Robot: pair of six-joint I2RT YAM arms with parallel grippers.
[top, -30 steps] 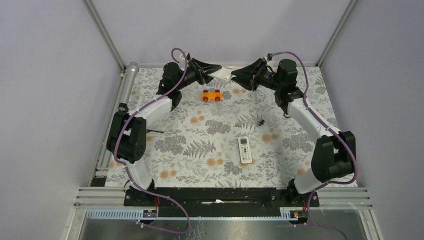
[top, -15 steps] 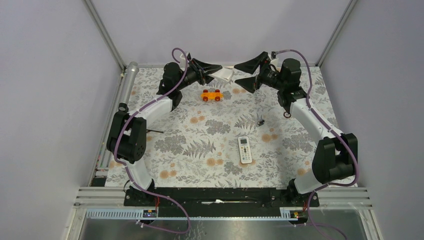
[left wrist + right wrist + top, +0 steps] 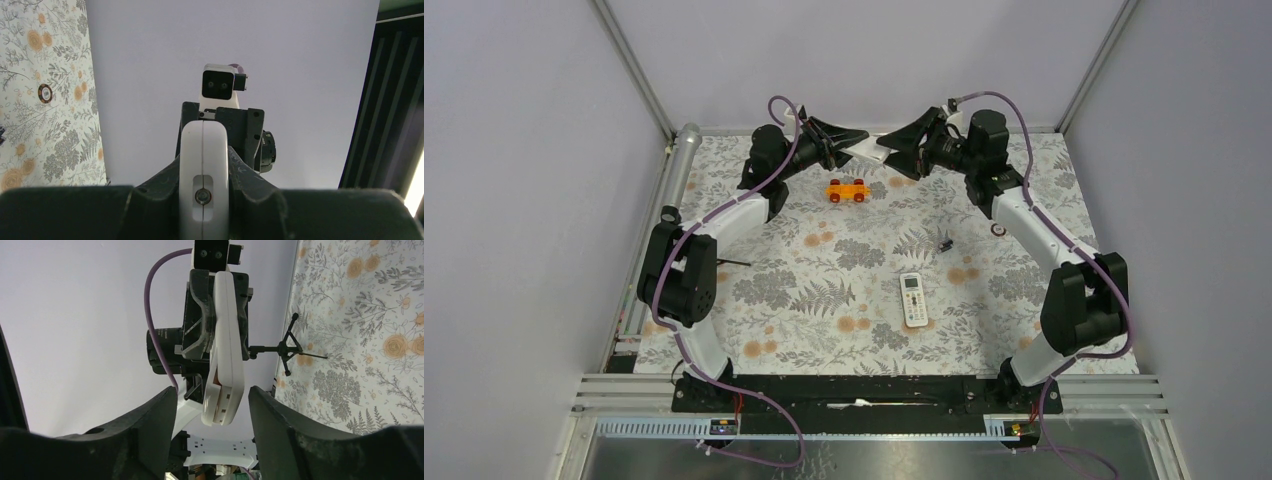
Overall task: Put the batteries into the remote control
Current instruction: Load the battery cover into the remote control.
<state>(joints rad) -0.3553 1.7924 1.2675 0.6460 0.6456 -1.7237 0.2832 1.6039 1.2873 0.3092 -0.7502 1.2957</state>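
The remote (image 3: 871, 150) is off the tabletop (image 3: 824, 290), held in the air above its far edge, where the two arms meet. The left jaws are clamped on it. The right jaws stand open around its free end.

From above, only a white sliver of the remote shows between the black jaws.

The right wrist view shows it lengthwise and edge-on. Its far end is pinched in the left jaws. Its near end hangs between the right jaws with a gap on each side, touching neither. A reddish strip shows in an opening near that end; whether it is a battery I cannot tell. This view also picks out a thin black stand (image 3: 288, 347) lying on the tabletop, which from above is no more than a dark line beside the left arm.

The left wrist view shows the remote end-on: a rounded white end with a seam down the middle and a small screw (image 3: 202, 196) in a recess. The left jaws press on both its sides. Behind it, the right wrist's camera (image 3: 220, 85) looks straight back. A small black ring (image 3: 45, 93) lies on the tabletop at the left of this view.

Only the top view shows the rest:
- an orange toy car (image 3: 847, 190) near the jaws, on their near side
- a screen remote (image 3: 913, 299) towards the middle of the tabletop
- a tiny black piece (image 3: 945, 244) between the screen remote and the right arm
- a metal tube (image 3: 681, 160) at the far left corner
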